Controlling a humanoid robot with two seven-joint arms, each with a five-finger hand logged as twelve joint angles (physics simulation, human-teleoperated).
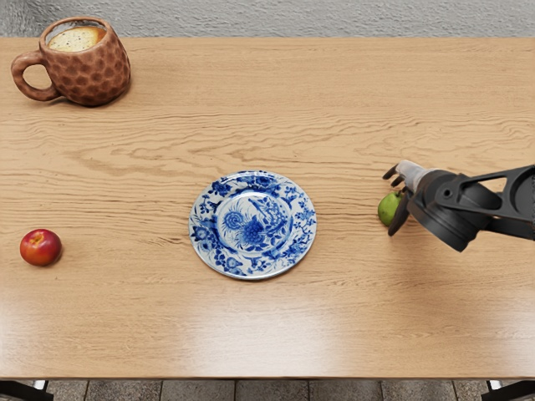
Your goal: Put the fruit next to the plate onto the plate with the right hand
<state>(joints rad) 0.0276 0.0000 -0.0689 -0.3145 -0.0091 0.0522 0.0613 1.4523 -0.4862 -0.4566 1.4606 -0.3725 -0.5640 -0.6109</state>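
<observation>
While my right arm reaches in from the 3 o'clock edge, the head view takes in the whole scene.

- Bench: pale wood with the grain running 9 to 3 o'clock, filling nearly the whole view. A grey strip shows beyond its 12 o'clock edge.
- Right arm: dark and jointed, lying low over the bench and pointing toward 9 o'clock. Only its forward part is in view.
- Mug: brown with a dimpled surface, upright in the far corner at about 10 o'clock from the plate and well apart from it. Its handle points to 9 o'clock, and something pale tan fills it to the brim.
- Plate: blue-and-white floral pattern, flat at the middle of the bench, nothing on it.
- Right hand: at 3 o'clock from the plate and apart from its rim, with a grey wrist piece and dark digits.
- Red fruit: round, at 9 o'clock from the plate, well apart, close to the bench's 9 o'clock edge.
- Green fruit: small, on the bench at 3 o'clock from the plate and apart from it. My hand covers its 3 o'clock side, so only its 9 o'clock half shows.
- Fingers: right against the green fruit. I cannot tell whether they have closed on it or only stand beside it.
</observation>
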